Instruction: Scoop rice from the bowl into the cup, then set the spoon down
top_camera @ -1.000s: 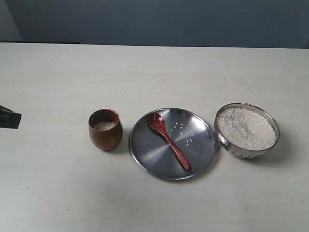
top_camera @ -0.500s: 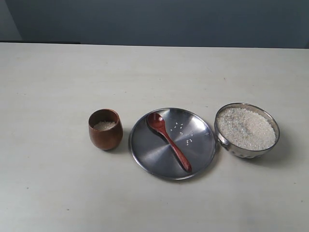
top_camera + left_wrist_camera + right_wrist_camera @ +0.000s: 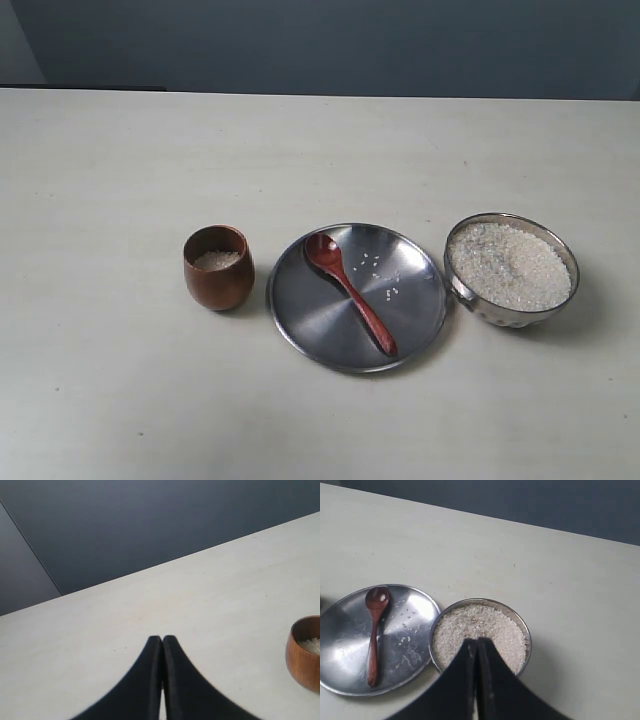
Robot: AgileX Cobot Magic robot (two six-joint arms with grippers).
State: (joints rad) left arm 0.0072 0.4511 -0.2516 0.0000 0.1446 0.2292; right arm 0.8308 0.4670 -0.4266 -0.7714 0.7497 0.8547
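Outside, the dark red-brown wooden spoon [image 3: 350, 292] lies on the flat steel plate [image 3: 310, 322], between the small brown wooden cup [image 3: 217, 280] holding white rice [image 3: 217, 260] and the shiny steel bowl [image 3: 500, 313]. The left gripper [image 3: 162, 639] is pinched together, empty, near the cup. The right gripper [image 3: 476, 641], together too, hangs by the bowl; the job looks done, so it should lift off gently

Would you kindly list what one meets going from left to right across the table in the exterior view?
cup holding a little rice → steel plate with the spoon lying on it → bowl filled with rice.
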